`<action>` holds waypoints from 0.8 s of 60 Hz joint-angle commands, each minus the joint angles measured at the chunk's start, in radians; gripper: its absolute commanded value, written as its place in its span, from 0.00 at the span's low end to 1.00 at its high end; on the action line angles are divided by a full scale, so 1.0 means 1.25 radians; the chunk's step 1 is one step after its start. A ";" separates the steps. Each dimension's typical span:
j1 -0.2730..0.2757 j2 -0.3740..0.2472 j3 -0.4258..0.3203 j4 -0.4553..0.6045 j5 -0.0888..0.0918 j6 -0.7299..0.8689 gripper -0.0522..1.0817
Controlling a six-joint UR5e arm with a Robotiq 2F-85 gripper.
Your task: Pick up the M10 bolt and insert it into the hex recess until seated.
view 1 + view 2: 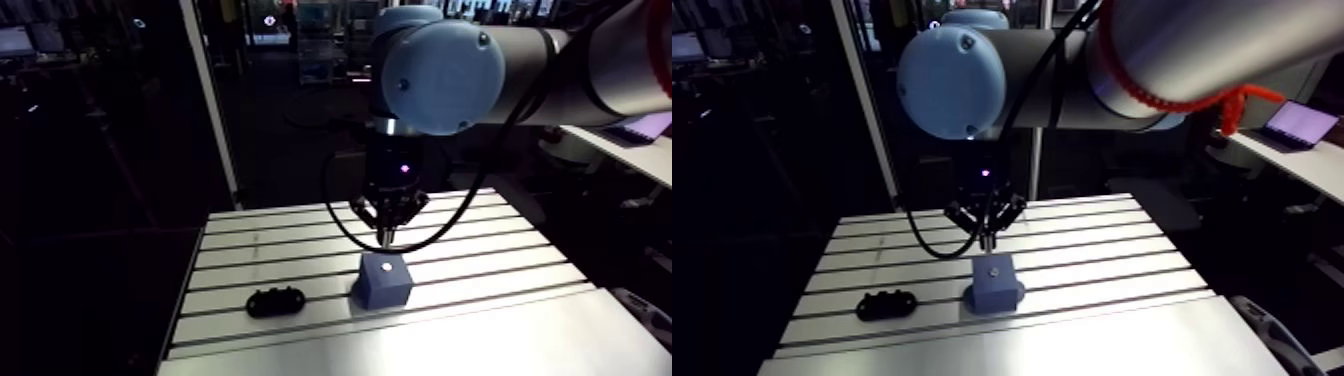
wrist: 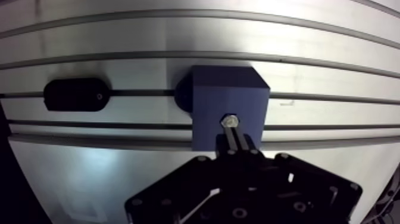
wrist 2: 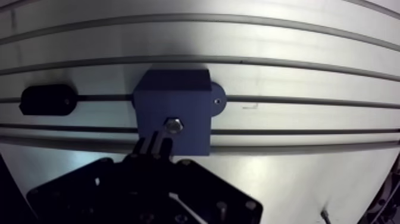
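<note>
- The M10 bolt (image 2: 229,121) showed as a small, bright metal hexagonal head set in the top face of the blue block (image 2: 226,95), near the middle. How deep it sat could not be told.
- The gripper (image 2: 234,136) hung over the block with its two thin, dark fingers clenched together and nothing between them. In the wrist view the tips lay just beside the bolt head, and in the arm view they stood clear above it.
- The block was a matte, dark-blue cube with crisp edges and rounded tabs at its base on two opposite sides.
- A black oval part (image 2: 76,95), low and bumpy on top, lay well apart from the block along the same slot.
- The table (image 2: 178,36) was brushed aluminium with long parallel slots, and it shone under the light.
</note>
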 commanded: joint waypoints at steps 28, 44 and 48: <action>-0.015 0.006 0.015 -0.034 0.002 -0.035 1.00; -0.018 0.010 0.023 -0.034 0.002 -0.044 1.00; -0.017 0.010 0.025 -0.034 0.002 -0.044 1.00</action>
